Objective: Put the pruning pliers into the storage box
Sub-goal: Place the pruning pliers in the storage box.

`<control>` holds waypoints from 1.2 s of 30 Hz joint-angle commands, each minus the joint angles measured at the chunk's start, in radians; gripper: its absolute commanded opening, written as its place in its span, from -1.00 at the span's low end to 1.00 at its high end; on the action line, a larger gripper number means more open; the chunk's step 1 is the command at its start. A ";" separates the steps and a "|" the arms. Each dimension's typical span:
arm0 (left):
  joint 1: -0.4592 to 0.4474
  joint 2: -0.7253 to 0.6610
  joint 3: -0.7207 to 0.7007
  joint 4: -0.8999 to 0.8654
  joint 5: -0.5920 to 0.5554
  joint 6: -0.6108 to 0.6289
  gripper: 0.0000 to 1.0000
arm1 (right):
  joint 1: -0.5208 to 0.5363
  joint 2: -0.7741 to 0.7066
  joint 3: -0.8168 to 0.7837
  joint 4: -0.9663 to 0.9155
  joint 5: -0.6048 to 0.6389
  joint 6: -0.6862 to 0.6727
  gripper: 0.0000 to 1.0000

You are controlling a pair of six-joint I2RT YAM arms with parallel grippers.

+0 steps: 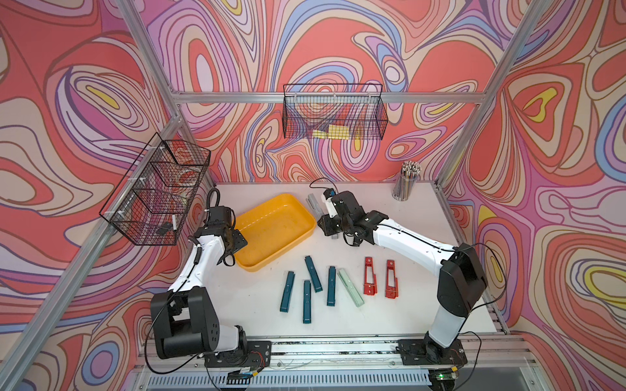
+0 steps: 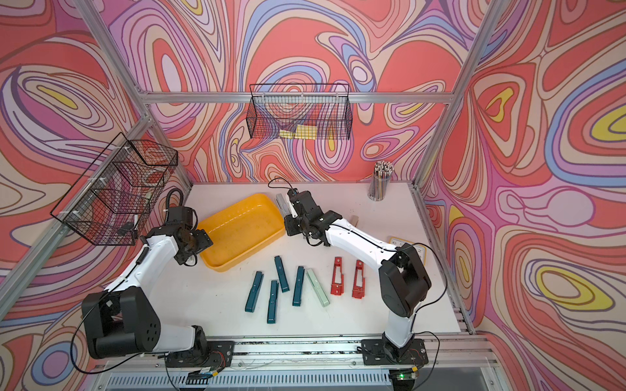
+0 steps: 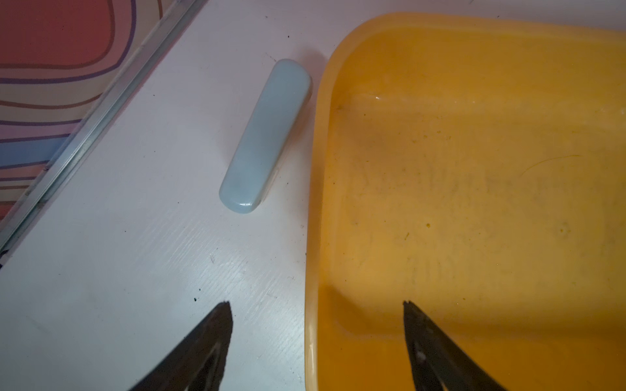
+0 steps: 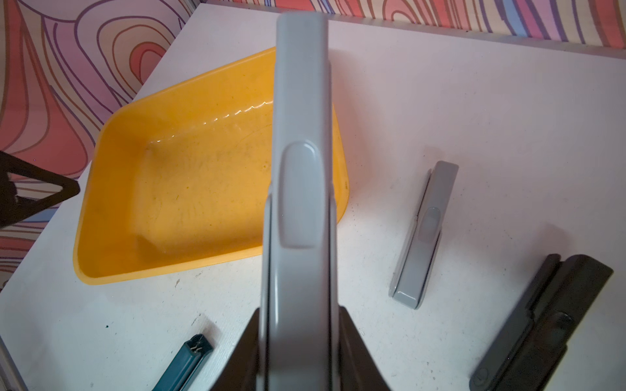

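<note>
Yellow storage box (image 1: 274,226) sits empty on desk's back left part, skewed to desk edges. L hand (image 3: 315,304) straddles its left rim, jaws wide, nothing held: one finger over desk, one over box floor. Pale blue-grey bar (image 3: 266,135) lies just outside that rim, approx parallel. R hand (image 4: 301,338) clamps grey pliers (image 4: 301,135) by one end, long axis in line w/ fingers, free end twd back wall, beside box's far-right corner. Teal pliers (image 1: 315,274), mint pliers (image 1: 350,287), red pliers (image 1: 370,276) lie twd front edge, axes approx front-to-back, open desk around.
</note>
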 commanded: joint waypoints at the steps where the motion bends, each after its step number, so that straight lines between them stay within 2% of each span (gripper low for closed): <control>1: 0.007 0.035 0.014 0.059 0.006 -0.040 0.51 | 0.007 -0.003 -0.026 0.034 -0.021 0.000 -1.00; 13: 0.007 0.117 -0.028 0.139 -0.028 -0.048 0.04 | 0.007 -0.010 -0.056 0.043 -0.028 0.010 -1.00; 17: 0.007 0.130 -0.043 0.159 -0.020 -0.039 -0.32 | 0.007 -0.056 -0.072 0.047 -0.028 0.012 -1.00; 27: 0.007 0.159 -0.046 0.200 0.085 -0.029 -0.98 | 0.008 -0.053 -0.084 0.064 -0.042 0.025 -1.00; 31: -0.002 0.187 -0.018 0.203 0.151 -0.009 -1.00 | 0.007 -0.052 -0.083 0.069 -0.049 0.030 -1.00; 36: -0.055 0.208 0.045 0.160 0.149 0.027 -1.00 | 0.007 -0.053 -0.080 0.066 -0.050 0.032 -1.00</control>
